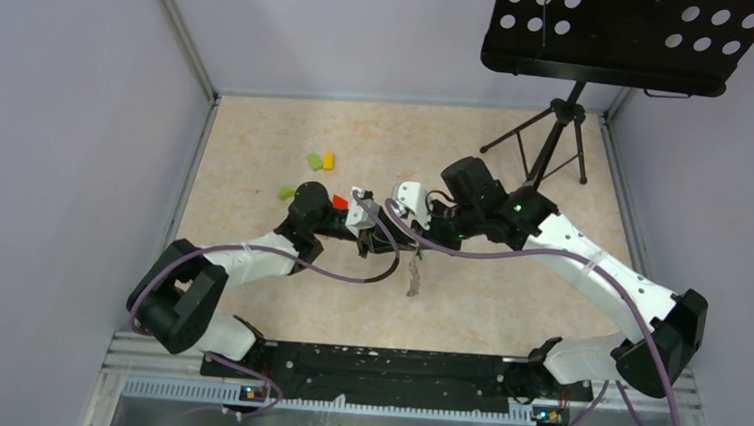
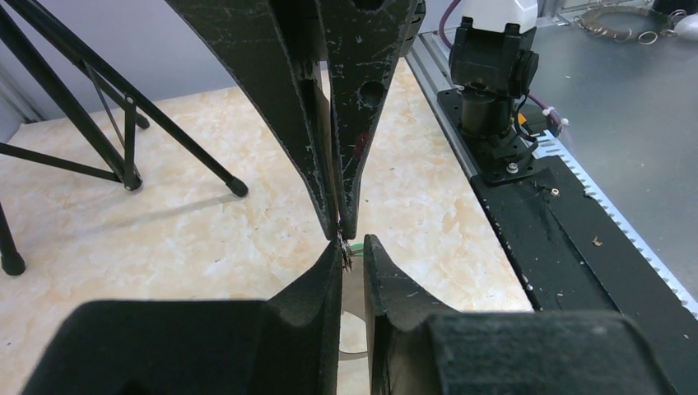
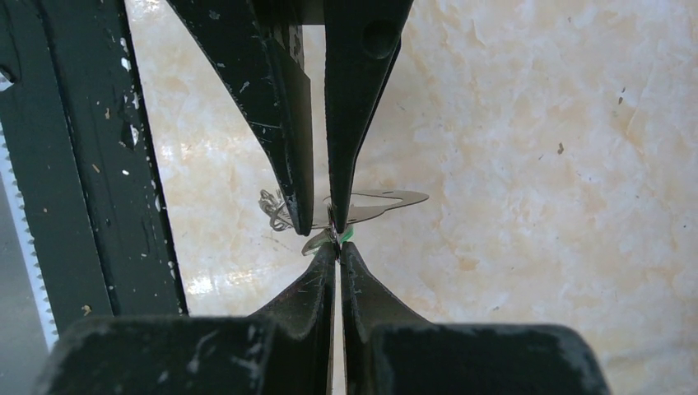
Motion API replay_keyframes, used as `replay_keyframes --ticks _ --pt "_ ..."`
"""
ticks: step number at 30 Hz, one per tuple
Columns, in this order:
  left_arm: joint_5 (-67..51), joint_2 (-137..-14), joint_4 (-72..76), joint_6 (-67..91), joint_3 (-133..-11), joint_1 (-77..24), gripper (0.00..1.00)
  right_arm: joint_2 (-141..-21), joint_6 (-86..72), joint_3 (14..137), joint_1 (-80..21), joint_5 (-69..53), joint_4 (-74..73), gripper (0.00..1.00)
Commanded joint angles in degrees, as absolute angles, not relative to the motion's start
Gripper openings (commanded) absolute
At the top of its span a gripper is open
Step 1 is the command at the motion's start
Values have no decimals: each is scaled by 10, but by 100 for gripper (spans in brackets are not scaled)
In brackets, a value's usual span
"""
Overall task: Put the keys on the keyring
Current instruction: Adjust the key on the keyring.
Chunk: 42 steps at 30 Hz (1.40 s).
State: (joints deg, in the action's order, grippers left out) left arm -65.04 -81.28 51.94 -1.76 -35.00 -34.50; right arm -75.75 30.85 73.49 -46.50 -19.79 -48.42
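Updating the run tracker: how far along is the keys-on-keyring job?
Done: nothing visibly threaded. In hand: right gripper shut on thin metal by the green tag, tip to tip with the left gripper, its fingers slightly apart. To do: thread the silver key; the keyring itself can't be made out.

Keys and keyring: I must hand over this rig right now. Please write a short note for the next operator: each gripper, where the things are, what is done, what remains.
The right gripper is shut on a small metal piece carrying a green tag, probably a key.
The left gripper is open by a narrow gap, tip to tip with the right one and straddling that piece.
The keys show as a silver cluster just nearside of the gripper tips.
I cannot make out the keyring with certainty.
Done: no key visibly threaded. Left: the threading.
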Motion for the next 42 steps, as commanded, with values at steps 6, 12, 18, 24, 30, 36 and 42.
replay_keyframes --ticks 6,12,18,24,30,36,42 --pt "-656 -822 550 -7 -349 -345 14 -733 305 735 -472 -208 -460 0" --pt "-657 -827 542 -14 -352 -345 13 -732 304 736 -473 -210 -459 0" --pt "-658 -827 546 -11 -351 -345 5 -733 303 737 -472 -212 -461 0" --pt "-654 -825 548 -3 -353 -345 0 -731 303 731 -472 -212 -456 0" --pt "-649 -813 591 53 -347 -341 0 -714 299 709 -469 -207 -432 0" --pt "-644 -814 662 116 -332 -339 0 -694 290 690 -452 -234 -410 8" --pt "-635 -813 680 131 -327 -338 0 -685 289 681 -444 -254 -400 17"
